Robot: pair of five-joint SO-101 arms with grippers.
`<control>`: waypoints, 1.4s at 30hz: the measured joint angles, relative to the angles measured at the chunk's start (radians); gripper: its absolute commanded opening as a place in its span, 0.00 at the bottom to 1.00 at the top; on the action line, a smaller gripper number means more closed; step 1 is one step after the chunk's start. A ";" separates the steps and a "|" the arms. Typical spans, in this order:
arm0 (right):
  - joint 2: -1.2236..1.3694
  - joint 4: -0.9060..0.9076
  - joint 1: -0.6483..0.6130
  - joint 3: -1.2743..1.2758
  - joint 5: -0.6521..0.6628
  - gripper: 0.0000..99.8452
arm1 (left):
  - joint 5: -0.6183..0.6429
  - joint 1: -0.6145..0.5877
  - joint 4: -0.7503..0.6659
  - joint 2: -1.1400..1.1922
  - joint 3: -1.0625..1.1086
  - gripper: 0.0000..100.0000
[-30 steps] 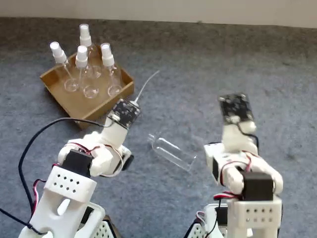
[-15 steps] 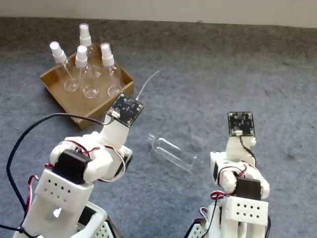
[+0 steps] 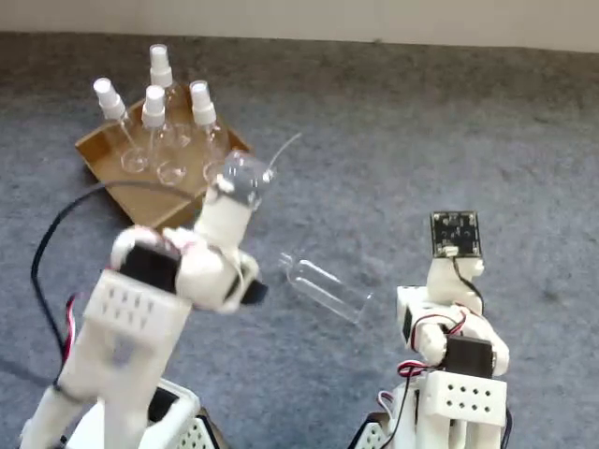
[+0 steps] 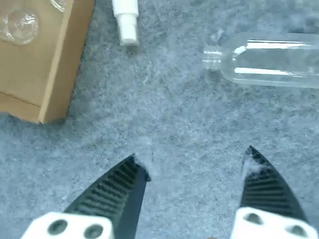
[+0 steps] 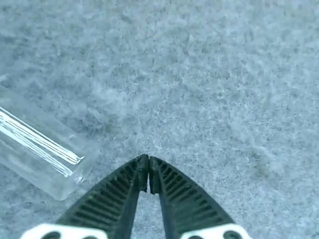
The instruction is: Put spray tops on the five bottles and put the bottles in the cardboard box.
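While the last bottle (image 3: 326, 288) lies uncapped on its side on the carpet (image 3: 487, 140), outside the cardboard box (image 3: 94, 154), rolling is the likely fault: its round, smooth body may slip from a grasp. Its long axis runs diagonally, open neck toward the box, base toward the right arm (image 3: 449, 318). The left pincer (image 4: 192, 154) stands apart near the neck; the right pincer (image 5: 149, 160) is together, empty. The spray top (image 4: 125, 22) lies beside the box; its thin tube could miss the neck.

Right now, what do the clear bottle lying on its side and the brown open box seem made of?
The clear lying bottle: probably transparent plastic, possibly glass; glossy, with bright streak highlights. The brown open box: cardboard by its look, matte, with flat tan faces.
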 measured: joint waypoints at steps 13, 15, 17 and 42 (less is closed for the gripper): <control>0.000 0.000 0.000 0.037 0.000 0.00 | -0.244 -0.098 -0.213 0.555 -0.239 0.26; 0.000 0.000 0.000 0.037 0.000 0.00 | -0.244 -0.098 -0.221 0.594 -0.259 0.26; 0.000 0.000 0.000 0.037 0.000 0.00 | -0.224 -0.089 -0.199 0.614 -0.285 0.26; 0.000 0.000 0.000 0.037 0.000 0.00 | 0.861 0.382 0.097 0.729 -0.548 0.26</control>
